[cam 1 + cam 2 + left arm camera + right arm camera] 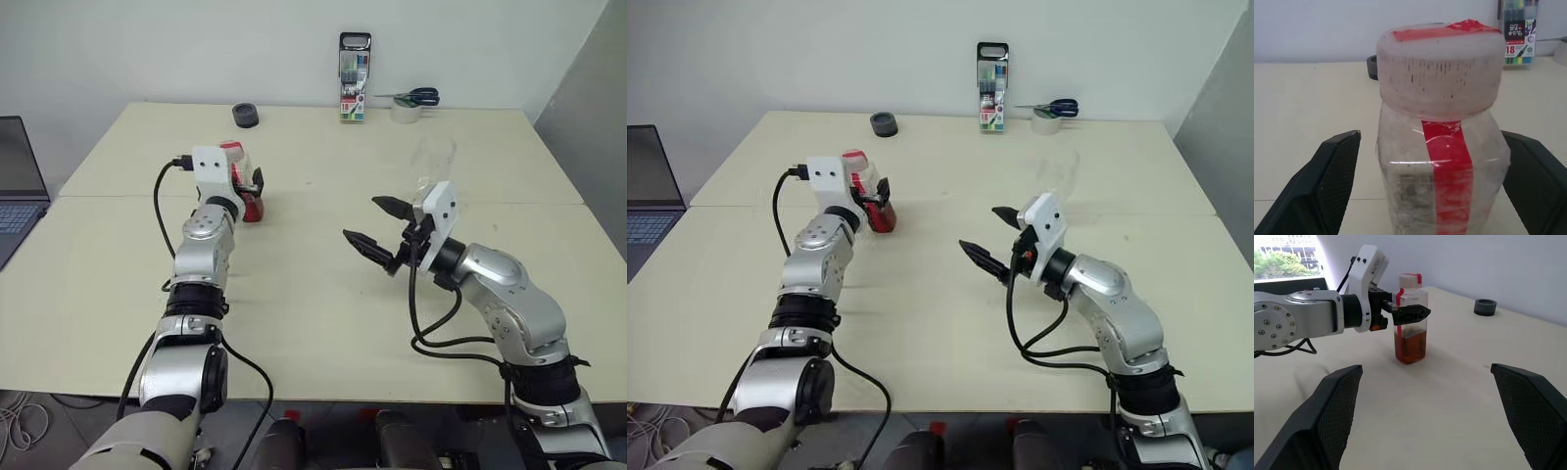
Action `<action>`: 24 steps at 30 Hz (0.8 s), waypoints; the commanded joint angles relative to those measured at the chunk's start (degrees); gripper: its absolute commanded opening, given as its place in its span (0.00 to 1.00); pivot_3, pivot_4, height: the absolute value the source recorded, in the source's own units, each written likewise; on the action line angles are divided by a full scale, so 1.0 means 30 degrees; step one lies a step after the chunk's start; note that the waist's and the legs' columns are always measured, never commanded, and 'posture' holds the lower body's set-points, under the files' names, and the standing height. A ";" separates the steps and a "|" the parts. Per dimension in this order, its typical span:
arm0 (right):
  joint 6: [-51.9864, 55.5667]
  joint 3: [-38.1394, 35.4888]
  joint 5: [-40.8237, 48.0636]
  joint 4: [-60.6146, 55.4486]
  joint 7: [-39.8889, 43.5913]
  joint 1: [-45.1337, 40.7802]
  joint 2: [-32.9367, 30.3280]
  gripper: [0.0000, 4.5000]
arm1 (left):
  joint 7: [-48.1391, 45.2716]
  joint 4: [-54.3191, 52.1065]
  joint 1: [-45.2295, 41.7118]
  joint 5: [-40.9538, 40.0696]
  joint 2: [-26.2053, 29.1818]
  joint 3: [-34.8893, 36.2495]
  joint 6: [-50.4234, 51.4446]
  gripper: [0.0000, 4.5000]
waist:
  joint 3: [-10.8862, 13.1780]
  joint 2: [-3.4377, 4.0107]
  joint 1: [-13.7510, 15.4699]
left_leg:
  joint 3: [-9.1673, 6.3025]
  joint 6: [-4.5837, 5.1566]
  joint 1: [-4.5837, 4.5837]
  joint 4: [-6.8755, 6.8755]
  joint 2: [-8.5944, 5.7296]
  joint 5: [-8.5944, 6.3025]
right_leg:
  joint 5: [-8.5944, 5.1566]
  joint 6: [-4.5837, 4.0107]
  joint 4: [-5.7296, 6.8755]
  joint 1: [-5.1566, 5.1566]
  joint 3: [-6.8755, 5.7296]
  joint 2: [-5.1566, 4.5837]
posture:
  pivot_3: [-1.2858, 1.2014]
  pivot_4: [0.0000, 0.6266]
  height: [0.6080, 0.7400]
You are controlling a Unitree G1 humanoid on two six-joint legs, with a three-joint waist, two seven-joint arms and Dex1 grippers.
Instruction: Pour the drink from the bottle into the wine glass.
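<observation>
Half-full of reddish-brown drink (1410, 346), the capped bottle (1411, 318) stands upright left of the table's (313, 294) middle, between the spread fingers of the left gripper (1405, 312), ungrasped. Right gripper (377, 224) hangs released; wine glass (432, 162) stands empty just behind it, right of the table's middle
</observation>
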 commanded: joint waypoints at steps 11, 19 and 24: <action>-0.0221 -0.0039 0.0095 -0.0406 0.0142 -0.0143 0.0042 1.00 | -0.0178 0.0734 -0.1175 0.0490 0.0420 -0.0254 -0.1196 0.99 | 0.0000 0.0000 0.0000 | -0.0009 -0.0013 -0.0074 0.0009 -0.0008 0.0008 | 0.0001 -0.0002 0.0014 -0.0074 -0.0022 -0.0024 | 0.52 0.24 1.00; -0.0230 -0.0080 0.0072 -0.0359 0.0100 -0.0127 0.0041 1.00 | -0.0104 0.1932 -0.1817 0.0348 0.0407 -0.0070 -0.1432 0.87 | 0.0000 0.0000 -0.0007 | -0.0017 -0.0013 -0.0078 0.0012 -0.0017 0.0008 | 0.0001 -0.0002 0.0017 -0.0074 -0.0047 -0.0030 | 0.52 0.24 1.00; -0.0259 -0.0103 0.0066 -0.0352 0.0067 -0.0111 0.0067 1.00 | -0.0108 0.2537 -0.2099 0.0295 0.0384 -0.0051 -0.1698 0.53 | 0.0000 0.0000 -0.0015 | -0.0028 -0.0014 -0.0085 0.0013 -0.0019 0.0008 | 0.0002 -0.0002 0.0018 -0.0074 -0.0097 -0.0047 | 0.52 0.24 1.00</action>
